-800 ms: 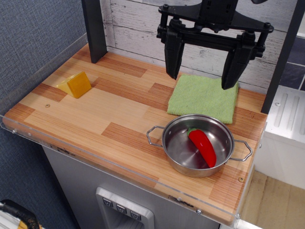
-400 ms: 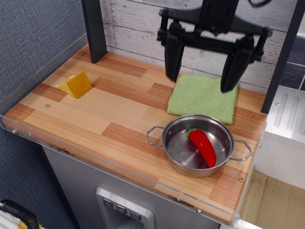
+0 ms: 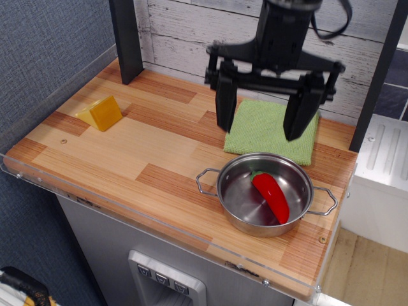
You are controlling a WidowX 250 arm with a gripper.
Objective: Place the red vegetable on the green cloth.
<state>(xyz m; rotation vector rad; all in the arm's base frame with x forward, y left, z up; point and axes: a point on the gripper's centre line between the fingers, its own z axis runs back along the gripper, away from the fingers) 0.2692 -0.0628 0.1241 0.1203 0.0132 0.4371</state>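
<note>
The red vegetable, a glossy red pepper with a green stem end, lies inside the steel pot at the front right of the table. The green cloth lies flat just behind the pot, near the back wall. My gripper is black and wide open. It hangs above the cloth's front part, with its left finger over the cloth's left edge and its right finger over the cloth's right side. It holds nothing and stands apart from the pepper.
A yellow wedge-shaped block sits at the left of the wooden table. A dark post stands at the back left and another at the right. A clear rim runs along the table's front edge.
My gripper has come down and moved a little forward and left, from up by the back wall to low over the cloth, still open. The pepper, pot and block have not moved.
</note>
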